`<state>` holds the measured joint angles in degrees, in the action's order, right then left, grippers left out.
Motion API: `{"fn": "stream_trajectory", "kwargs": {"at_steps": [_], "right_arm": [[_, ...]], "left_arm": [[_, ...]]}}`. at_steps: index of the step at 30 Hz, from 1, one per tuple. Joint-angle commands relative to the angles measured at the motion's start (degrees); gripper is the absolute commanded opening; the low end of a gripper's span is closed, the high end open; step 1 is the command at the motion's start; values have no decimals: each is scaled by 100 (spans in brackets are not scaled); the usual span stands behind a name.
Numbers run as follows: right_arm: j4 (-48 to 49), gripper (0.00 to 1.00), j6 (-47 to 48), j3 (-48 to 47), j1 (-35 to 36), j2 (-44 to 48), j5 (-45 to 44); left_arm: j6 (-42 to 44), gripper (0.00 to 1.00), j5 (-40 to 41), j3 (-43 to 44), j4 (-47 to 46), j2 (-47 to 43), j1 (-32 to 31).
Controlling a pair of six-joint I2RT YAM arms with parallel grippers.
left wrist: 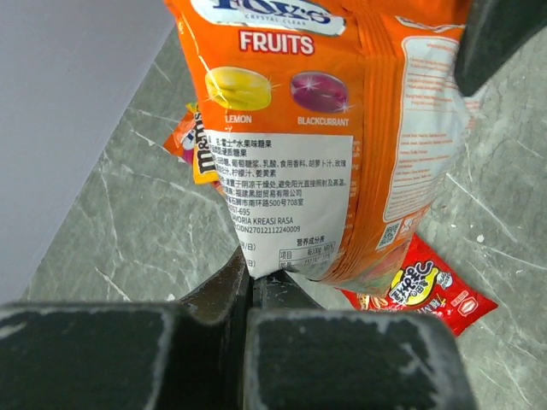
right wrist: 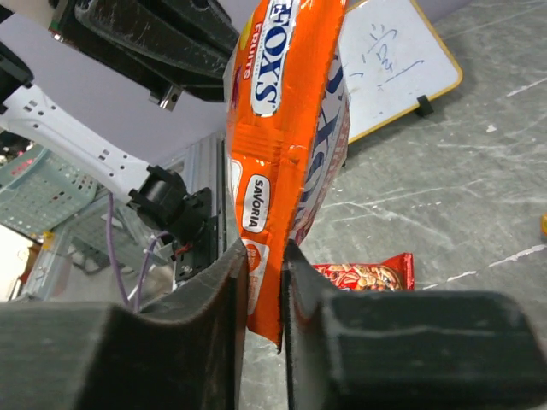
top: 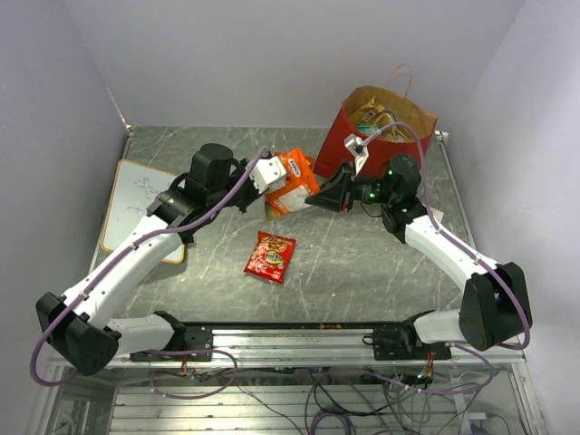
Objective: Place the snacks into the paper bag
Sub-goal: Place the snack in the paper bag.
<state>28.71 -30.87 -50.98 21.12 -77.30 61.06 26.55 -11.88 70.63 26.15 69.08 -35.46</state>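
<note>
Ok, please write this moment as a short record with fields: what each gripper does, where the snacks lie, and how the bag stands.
left gripper: shut on one end of the orange Fox's packet
right gripper: jaws pinching another edge of the same packet
orange Fox's packet: in the air between both grippers, outside the bag
small red packet: flat on the table, near the middle
paper bag: upright at the far right, open, some packets inside
whiteboard: lying at the table's left side

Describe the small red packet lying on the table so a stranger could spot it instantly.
On the grey marble table, look near its middle. The small red packet lies flat there, alone. The orange Fox's bag behind it hangs in the air, and the red paper bag at the far right is much bigger.
</note>
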Motion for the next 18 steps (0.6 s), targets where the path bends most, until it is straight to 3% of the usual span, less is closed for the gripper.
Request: {"fn": "stream_trajectory", "kwargs": {"at_steps": [1, 4, 11, 14, 18], "right_arm": [[-327, 12, 453, -166, -12, 53, -317], [-521, 0, 693, -181, -136, 206, -430], [-1382, 0, 1370, -452, -685, 624, -642], [-2105, 0, 1901, -864, -986, 862, -771], [-3332, 0, 2962, -1724, -1291, 1054, -1375]], "left_arm": [[-104, 7, -74, -106, -537, -139, -33], [-14, 19, -191, -214, -558, -252, -16], [-81, 66, -388, -294, -519, -478, 125], [-111, 77, -392, -272, -422, -583, 183], [-98, 84, -365, -218, -304, -691, 255]]}}
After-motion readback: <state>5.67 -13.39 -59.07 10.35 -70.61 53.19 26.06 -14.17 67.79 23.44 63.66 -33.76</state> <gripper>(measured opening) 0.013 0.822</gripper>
